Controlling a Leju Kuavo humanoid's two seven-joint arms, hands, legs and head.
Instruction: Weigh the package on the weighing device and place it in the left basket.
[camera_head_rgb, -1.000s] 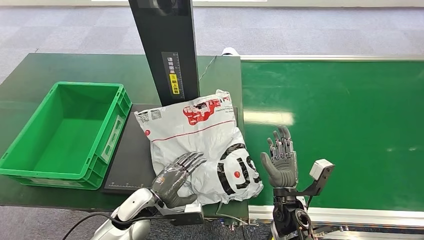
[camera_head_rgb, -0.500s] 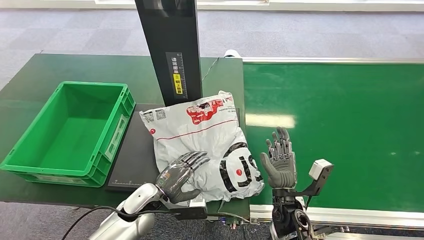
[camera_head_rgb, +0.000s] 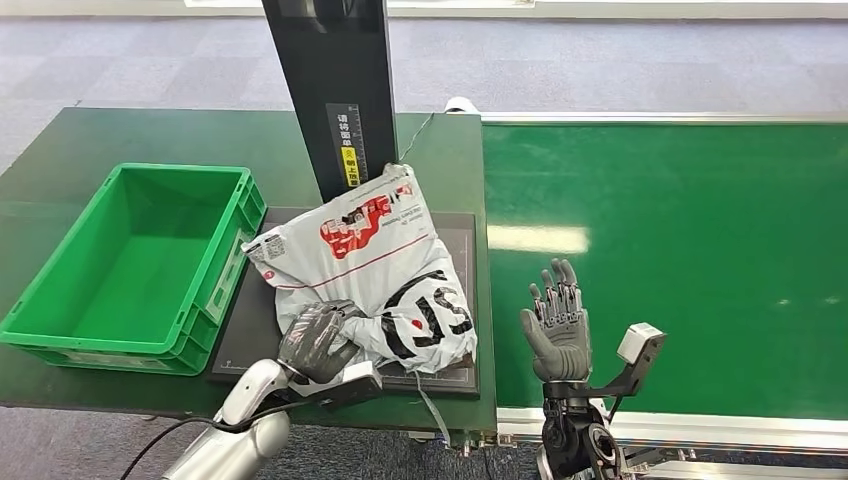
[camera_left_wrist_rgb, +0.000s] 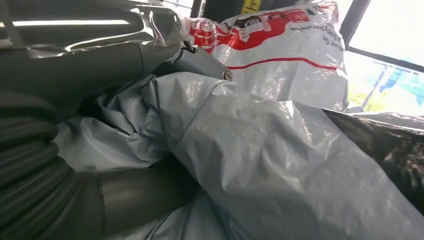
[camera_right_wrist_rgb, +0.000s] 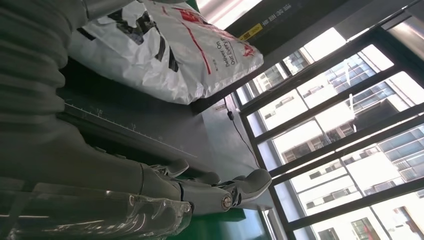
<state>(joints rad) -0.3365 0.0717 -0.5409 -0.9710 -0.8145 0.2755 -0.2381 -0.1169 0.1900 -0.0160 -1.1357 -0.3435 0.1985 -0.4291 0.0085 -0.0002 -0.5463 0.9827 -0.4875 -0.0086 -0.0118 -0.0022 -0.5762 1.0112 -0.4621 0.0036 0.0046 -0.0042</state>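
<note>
Presently, left hand (camera_head_rgb: 315, 342) grasps the near edge of the package (camera_head_rgb: 372, 272) lying on the weighing device (camera_head_rgb: 270, 340); right hand (camera_head_rgb: 556, 322) released, beside it. Lift high to pass the rim of the left basket (camera_head_rgb: 210, 295).

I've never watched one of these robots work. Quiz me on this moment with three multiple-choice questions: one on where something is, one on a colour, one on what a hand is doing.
1. Where does the package lie?
A. in the green basket
B. on the black weighing platform
C. on the conveyor belt

2. What colour is the basket?
A. blue
B. grey
C. green

3. What is the left hand doing?
A. gripping the package
B. hovering open, holding nothing
C. resting in the basket

Answers:
1 B, the white package lies on the weighing platform beside the black post.
2 C, the basket is green and holds nothing.
3 A, the left hand closes on the package's near edge, while the right hand stands open above the conveyor belt.
</note>
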